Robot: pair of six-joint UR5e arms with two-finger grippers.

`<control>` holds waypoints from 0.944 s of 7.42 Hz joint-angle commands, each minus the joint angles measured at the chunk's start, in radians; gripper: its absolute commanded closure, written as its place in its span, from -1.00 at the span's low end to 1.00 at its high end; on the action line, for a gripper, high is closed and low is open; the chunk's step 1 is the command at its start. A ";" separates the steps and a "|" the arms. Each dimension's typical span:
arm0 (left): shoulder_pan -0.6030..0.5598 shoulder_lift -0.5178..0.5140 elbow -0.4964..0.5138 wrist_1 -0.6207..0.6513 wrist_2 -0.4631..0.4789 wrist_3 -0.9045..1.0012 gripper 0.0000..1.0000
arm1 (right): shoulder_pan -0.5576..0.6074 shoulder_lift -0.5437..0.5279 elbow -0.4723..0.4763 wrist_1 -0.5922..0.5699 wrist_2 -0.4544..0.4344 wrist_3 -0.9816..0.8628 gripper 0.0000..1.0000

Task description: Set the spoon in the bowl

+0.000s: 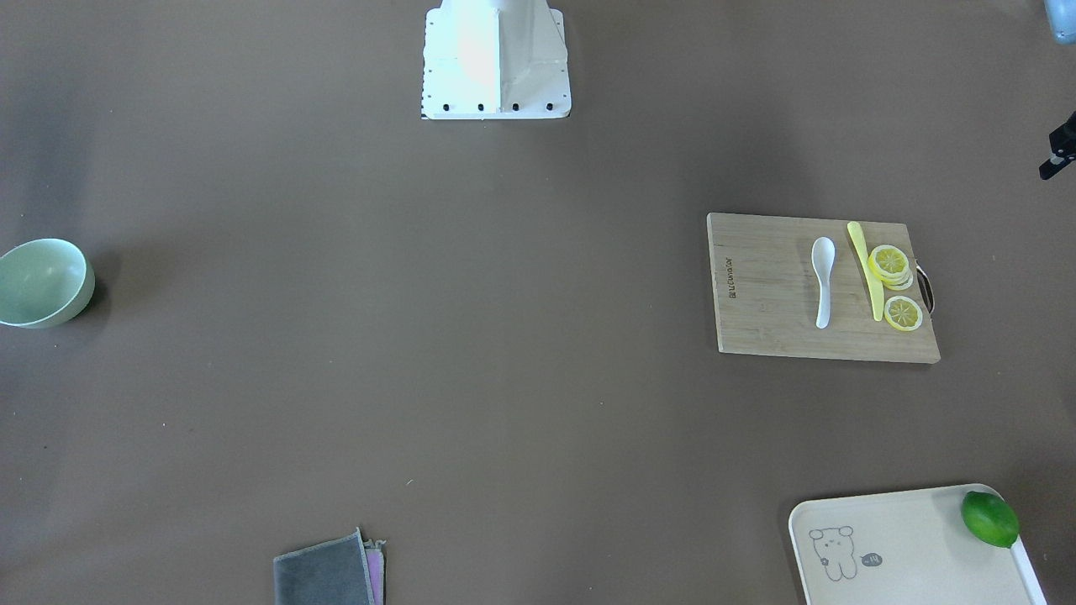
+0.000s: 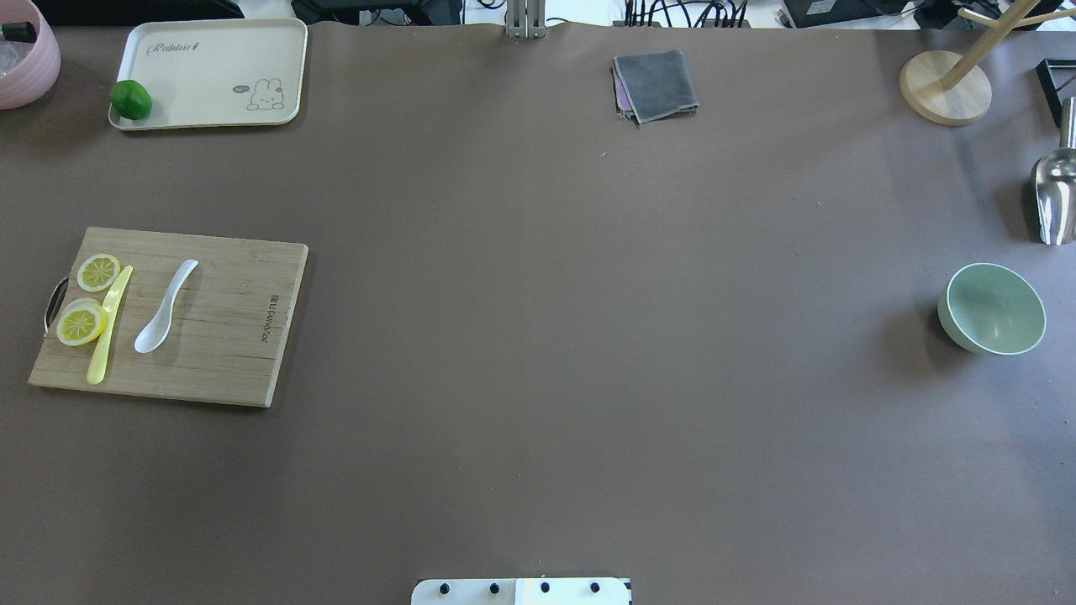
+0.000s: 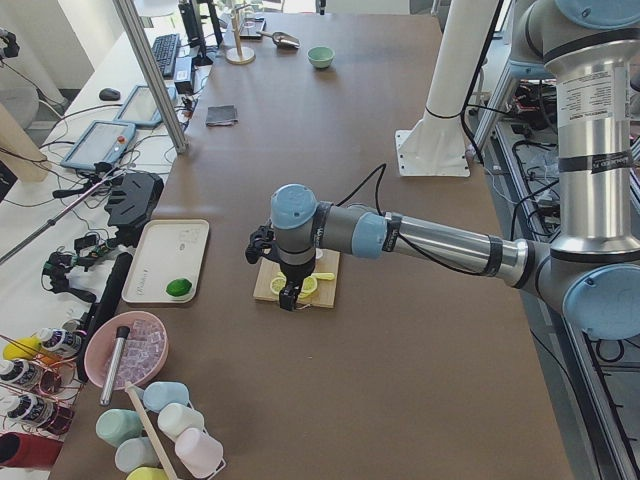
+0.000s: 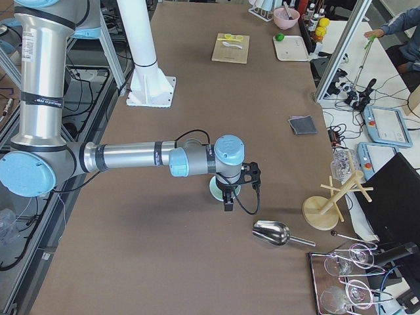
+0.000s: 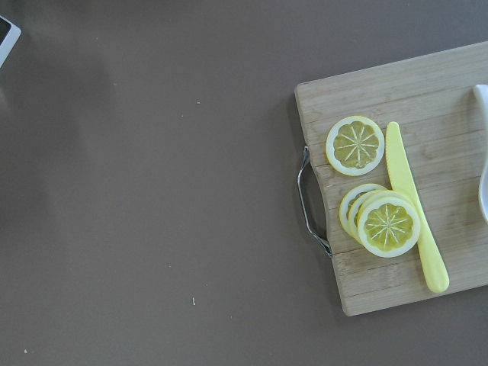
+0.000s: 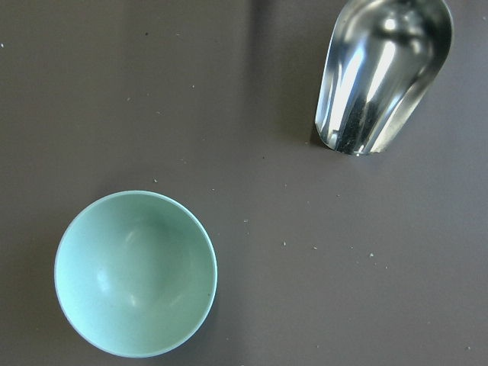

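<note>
The white spoon [image 2: 164, 308] lies on a wooden cutting board [image 2: 227, 336] at the table's left, scoop toward the robot; it also shows in the front view [image 1: 823, 281]. The mint-green bowl [image 2: 992, 308] stands empty and upright at the far right, and also shows in the right wrist view [image 6: 136, 273]. My left gripper [image 3: 290, 295] hangs high over the board's handle end. My right gripper [image 4: 228, 197] hangs above the bowl. Both show clearly only in the side views, so I cannot tell whether they are open or shut.
A yellow knife [image 2: 108, 328] and lemon slices [image 2: 98, 271] lie beside the spoon. A cream tray [image 2: 210, 71] with a lime [image 2: 131, 100] is at the far left. A grey cloth [image 2: 656, 84], a metal scoop [image 2: 1055, 197] and a wooden stand [image 2: 946, 84] are at the back and right.
</note>
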 commanded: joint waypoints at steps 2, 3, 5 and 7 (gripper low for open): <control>0.175 -0.056 0.072 -0.281 0.009 -0.345 -0.96 | -0.039 0.090 -0.133 0.023 0.020 0.003 -0.98; 0.241 -0.096 0.083 -0.307 0.009 -0.437 -0.96 | -0.060 0.095 -0.193 0.111 0.020 0.070 -0.89; 0.295 -0.127 0.085 -0.308 0.011 -0.510 -0.96 | -0.141 0.095 -0.334 0.417 0.013 0.293 -0.80; 0.309 -0.145 0.086 -0.308 0.012 -0.535 -0.96 | -0.165 0.092 -0.382 0.502 0.017 0.319 -0.80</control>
